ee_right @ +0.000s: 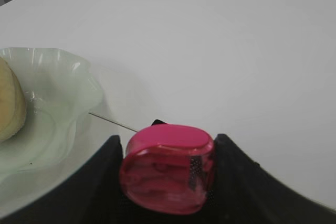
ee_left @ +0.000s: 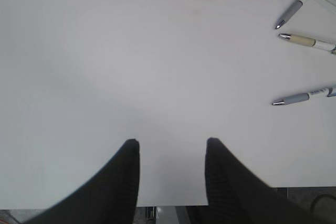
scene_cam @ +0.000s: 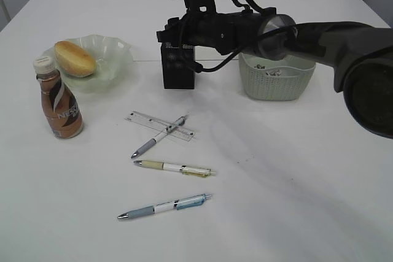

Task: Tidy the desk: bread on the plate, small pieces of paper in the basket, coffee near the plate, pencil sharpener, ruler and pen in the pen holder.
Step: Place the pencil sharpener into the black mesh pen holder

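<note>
My right gripper [ee_right: 168, 138] is shut on the pink pencil sharpener [ee_right: 167, 171], directly above the black mesh pen holder [scene_cam: 178, 70]; a corner of the holder [ee_right: 157, 123] shows behind the sharpener. The bread [scene_cam: 73, 58] lies on the green plate [scene_cam: 118, 53]. The coffee [scene_cam: 59, 105] stands in front of the plate. On the desk, the clear ruler [scene_cam: 142, 118] lies under a grey pen [scene_cam: 161, 136], with a cream pen [scene_cam: 175, 167] and a blue pen [scene_cam: 166, 205] nearer. Crumpled paper [scene_cam: 270, 70] sits in the basket [scene_cam: 276, 84]. My left gripper [ee_left: 172, 142] hangs open over bare desk.
In the left wrist view the desk's near edge [ee_left: 168, 205] lies just under the fingers, and the pens [ee_left: 307, 41] lie at the right. The right arm [scene_cam: 319, 38] stretches over the basket. The desk seam [ee_right: 113, 121] runs beside the plate [ee_right: 58, 129].
</note>
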`<action>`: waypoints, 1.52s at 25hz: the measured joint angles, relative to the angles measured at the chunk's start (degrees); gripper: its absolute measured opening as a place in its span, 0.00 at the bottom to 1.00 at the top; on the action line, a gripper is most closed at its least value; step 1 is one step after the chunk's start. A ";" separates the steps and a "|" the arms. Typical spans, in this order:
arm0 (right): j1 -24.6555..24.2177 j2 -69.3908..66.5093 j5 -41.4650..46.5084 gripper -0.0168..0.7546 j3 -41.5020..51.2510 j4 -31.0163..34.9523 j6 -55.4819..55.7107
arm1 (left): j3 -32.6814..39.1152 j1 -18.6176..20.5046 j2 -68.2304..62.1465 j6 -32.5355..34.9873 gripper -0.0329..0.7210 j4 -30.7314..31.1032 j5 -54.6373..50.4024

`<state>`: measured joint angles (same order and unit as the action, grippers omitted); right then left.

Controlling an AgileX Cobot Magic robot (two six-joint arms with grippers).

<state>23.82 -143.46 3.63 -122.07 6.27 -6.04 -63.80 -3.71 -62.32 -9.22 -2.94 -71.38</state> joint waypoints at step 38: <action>-0.10 0.00 -0.50 0.59 0.00 1.54 0.00 | 0.00 0.00 0.00 0.00 0.45 0.45 0.00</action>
<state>23.73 -143.46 3.13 -122.07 7.81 -6.04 -63.80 -3.71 -62.32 -9.22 -2.49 -71.38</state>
